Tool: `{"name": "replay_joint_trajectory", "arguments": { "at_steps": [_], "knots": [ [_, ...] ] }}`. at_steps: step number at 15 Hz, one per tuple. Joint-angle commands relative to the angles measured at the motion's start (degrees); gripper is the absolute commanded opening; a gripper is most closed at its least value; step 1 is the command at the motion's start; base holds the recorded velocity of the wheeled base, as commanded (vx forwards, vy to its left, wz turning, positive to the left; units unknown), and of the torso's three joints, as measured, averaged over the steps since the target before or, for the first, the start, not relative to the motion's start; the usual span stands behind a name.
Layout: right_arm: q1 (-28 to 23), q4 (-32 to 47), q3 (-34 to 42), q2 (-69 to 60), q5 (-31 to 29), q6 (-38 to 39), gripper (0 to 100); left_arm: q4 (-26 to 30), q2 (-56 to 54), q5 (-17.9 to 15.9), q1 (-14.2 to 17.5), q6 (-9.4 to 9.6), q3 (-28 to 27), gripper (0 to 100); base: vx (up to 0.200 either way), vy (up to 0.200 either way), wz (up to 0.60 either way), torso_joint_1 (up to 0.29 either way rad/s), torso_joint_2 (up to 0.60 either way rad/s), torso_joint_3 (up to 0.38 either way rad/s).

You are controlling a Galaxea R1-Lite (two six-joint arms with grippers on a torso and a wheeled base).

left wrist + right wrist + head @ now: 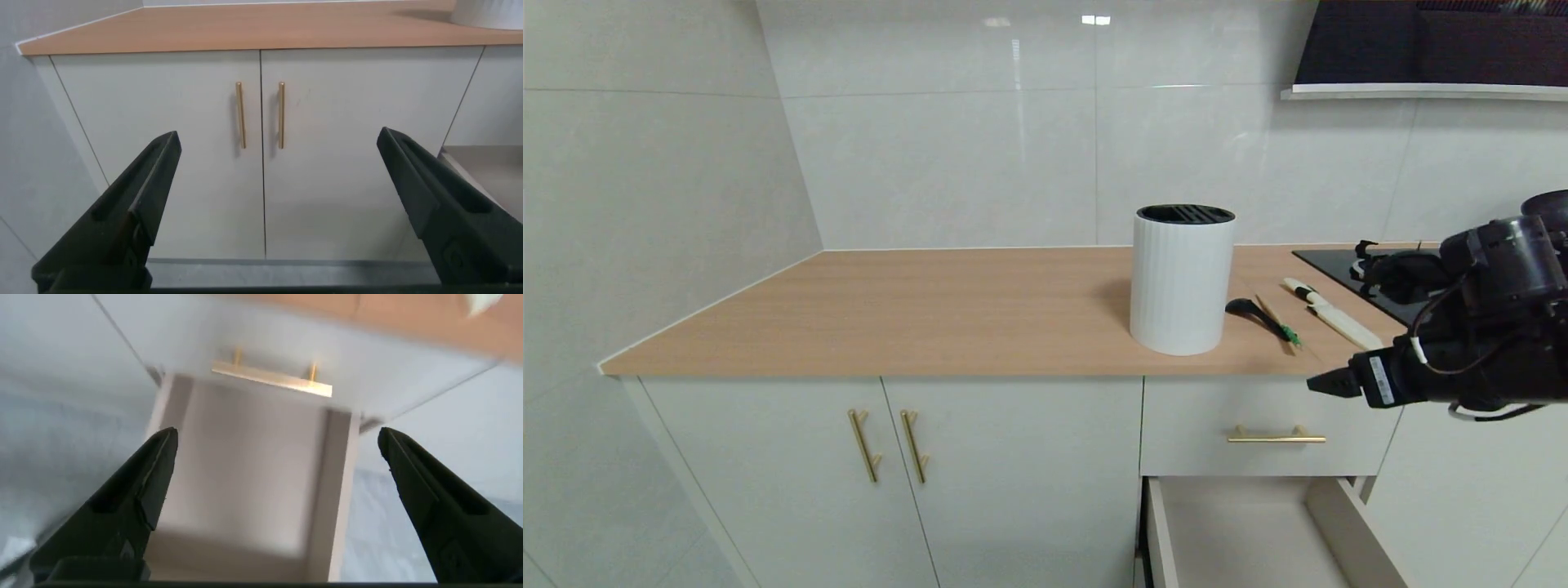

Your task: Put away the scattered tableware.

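On the wooden counter (931, 310) stands a white ribbed holder (1181, 282) with a black slotted top. Just right of it lie a black spoon (1248, 309), chopsticks with green ends (1280, 323) and a white-handled knife (1333, 315). My right gripper (1331, 382) hangs in front of the counter's edge, right of the tableware, open and holding nothing. Through its wrist view the right gripper (278, 437) looks down into the open drawer (245, 465). My left gripper (278, 140) is open and empty, facing the cabinet doors (261, 163) low down.
A black hob (1372, 278) lies at the counter's right end. Below the tableware is a shut drawer with a gold handle (1276, 438), and under it the pulled-out drawer (1241, 531). Two cabinet doors with gold handles (886, 445) are to the left. Tiled walls close the back and left.
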Motion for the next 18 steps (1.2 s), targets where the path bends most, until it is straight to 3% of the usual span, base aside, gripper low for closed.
{"name": "replay_joint_trajectory", "arguments": {
  "at_steps": [1, 3, 15, 18],
  "knots": [
    [-0.13, 6.47, -13.18, 6.4, 0.12, 2.76, 100, -0.01, 0.0, 0.01, 0.01, 0.02, 0.0, 100, 0.0, 0.0, 0.0, 0.0, 0.0, 0.0],
    [-0.13, 9.99, -21.09, 12.9, -0.23, 8.12, 100, -0.01, 0.0, 0.01, 0.01, 0.02, 0.0, 100, 0.0, 0.0, 0.0, 0.0, 0.0, 0.0],
    [-2.51, 9.46, -30.23, 26.17, -1.9, 11.19, 100, -0.01, 0.0, 0.01, 0.01, 0.02, 0.0, 100, 0.0, 0.0, 0.0, 0.0, 0.0, 0.0],
    [-2.95, 7.09, -31.81, 29.95, -4.89, 12.07, 100, -0.01, 0.0, 0.01, 0.01, 0.02, 0.0, 100, 0.0, 0.0, 0.0, 0.0, 0.0, 0.0]
  ]
}}
